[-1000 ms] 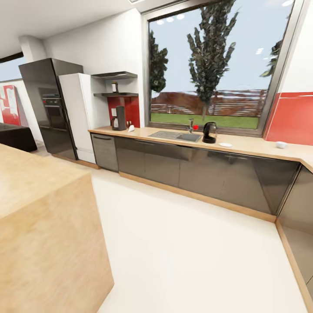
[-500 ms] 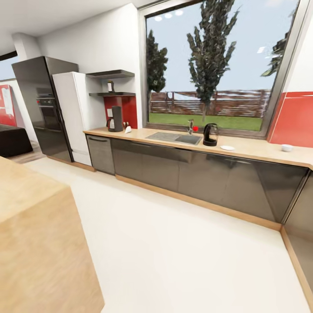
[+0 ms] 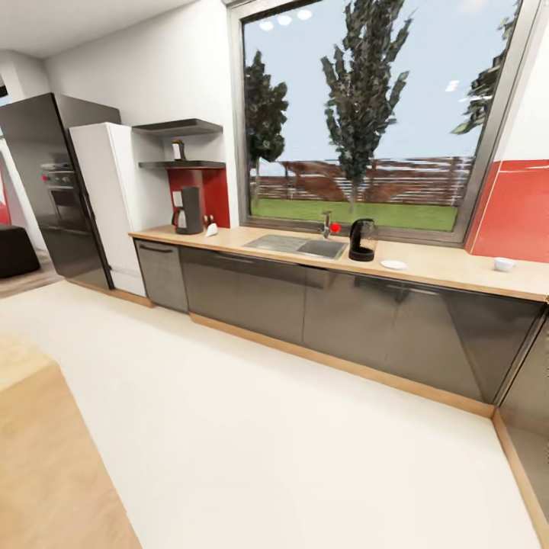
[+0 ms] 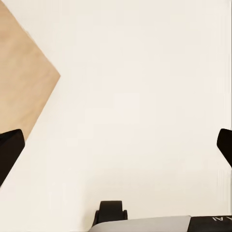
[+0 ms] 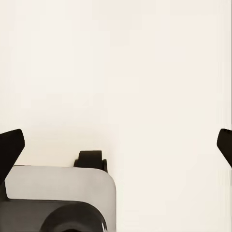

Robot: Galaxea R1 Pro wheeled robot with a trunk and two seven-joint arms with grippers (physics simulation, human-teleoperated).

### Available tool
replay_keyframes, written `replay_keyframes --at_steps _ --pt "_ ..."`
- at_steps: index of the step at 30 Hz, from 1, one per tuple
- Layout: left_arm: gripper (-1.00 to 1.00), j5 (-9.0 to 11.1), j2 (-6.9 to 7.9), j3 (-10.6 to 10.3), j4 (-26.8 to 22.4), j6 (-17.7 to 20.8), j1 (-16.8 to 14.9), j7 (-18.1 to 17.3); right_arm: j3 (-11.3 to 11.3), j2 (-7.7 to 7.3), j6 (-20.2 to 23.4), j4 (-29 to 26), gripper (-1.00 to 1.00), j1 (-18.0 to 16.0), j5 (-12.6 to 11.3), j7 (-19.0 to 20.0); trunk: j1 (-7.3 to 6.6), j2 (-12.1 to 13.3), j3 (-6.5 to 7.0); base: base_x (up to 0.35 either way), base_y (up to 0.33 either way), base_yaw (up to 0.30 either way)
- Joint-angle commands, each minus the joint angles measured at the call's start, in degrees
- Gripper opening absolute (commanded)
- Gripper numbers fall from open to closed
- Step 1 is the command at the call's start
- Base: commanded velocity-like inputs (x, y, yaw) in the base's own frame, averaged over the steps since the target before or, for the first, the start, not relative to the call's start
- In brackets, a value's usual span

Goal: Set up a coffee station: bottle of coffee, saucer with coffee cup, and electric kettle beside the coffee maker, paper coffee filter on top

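1. The left gripper [image 4: 116, 145] hangs above pale floor [image 4: 135, 72], its two dark fingertips [image 4: 9, 147] spread wide at opposite edges of the wrist picture, with nothing between them; a corner of the wooden island block [image 4: 21, 82] lies beyond one fingertip.
2. The right gripper [image 5: 116, 145] is likewise wide open and empty over the floor, part of the robot's grey base [image 5: 58, 198] showing below the gap between its fingertips.
3. Across the room in the head view, well away from both sets of fingers, the countertop [image 3: 442, 267] runs under a large window [image 3: 366, 114].
4. The coffee maker [image 3: 187, 210] stands at the countertop's left end, the paper coffee filter [image 3: 211, 229] lying just beside it.
5. The bottle of coffee [image 3: 179, 150] sits on the lower wall shelf [image 3: 183, 164] above the coffee maker.
6. The electric kettle [image 3: 362, 240] stands just right of the sink [image 3: 296, 245]; the saucer [image 3: 393, 264] lies near it, and the coffee cup [image 3: 503, 264] sits apart, farther right.
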Motion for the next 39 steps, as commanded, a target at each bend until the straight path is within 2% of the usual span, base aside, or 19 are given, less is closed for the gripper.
replay_keyframes --at_steps 1,12,39 --pt "1.00 0.0 0.02 0.0 -0.1 -0.1 0.0 0.0 0.0 0.00 -0.2 0.1 1.00 0.0 0.0 0.0 0.03 0.0 -0.05 0.312 -0.135 -0.141" --pt "1.00 0.0 0.02 0.0 -0.1 -0.1 0.0 0.0 0.0 0.00 -0.2 0.1 1.00 0.0 0.0 0.0 0.03 0.0 -0.05 0.312 -0.107 -0.036" --pt "1.00 0.0 0.03 0.1 -0.1 -0.1 0.0 0.0 0.0 0.00 -0.2 0.1 1.00 0.0 0.0 0.0 0.03 0.0 -0.05 0.316 -0.003 0.000"
